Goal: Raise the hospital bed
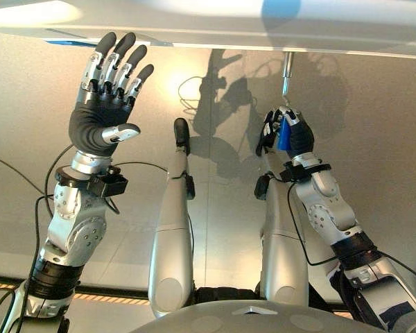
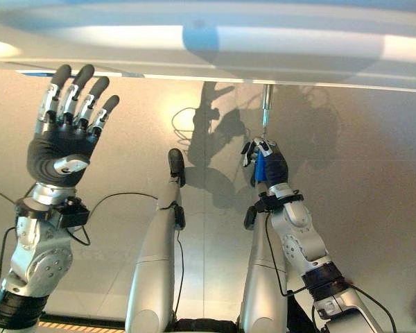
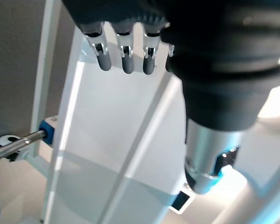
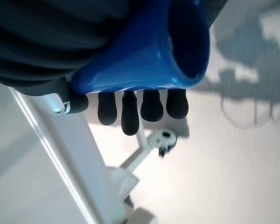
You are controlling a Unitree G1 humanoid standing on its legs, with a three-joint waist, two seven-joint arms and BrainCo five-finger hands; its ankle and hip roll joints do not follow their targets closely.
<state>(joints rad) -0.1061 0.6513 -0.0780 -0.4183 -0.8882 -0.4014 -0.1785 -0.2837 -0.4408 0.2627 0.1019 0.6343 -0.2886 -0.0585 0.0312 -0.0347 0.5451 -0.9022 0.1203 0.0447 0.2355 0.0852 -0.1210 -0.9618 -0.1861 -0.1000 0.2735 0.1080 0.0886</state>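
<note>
I see my right hand [image 1: 286, 132] nearest, fingers curled round the blue crank handle [image 1: 283, 136]; in its wrist view that blue handle [image 4: 149, 56] sits against the palm with the dark fingertips [image 4: 151, 105] wrapped past it. Just beyond the handle, a thin metal crank rod [image 1: 287, 75] runs up to the white bed frame [image 1: 215, 31]. My left hand [image 1: 105, 104] is well to the left of the handle, raised, fingers straight and spread, holding nothing, its tips near the frame's edge. Frame bars [image 3: 60, 116] show past those fingers.
</note>
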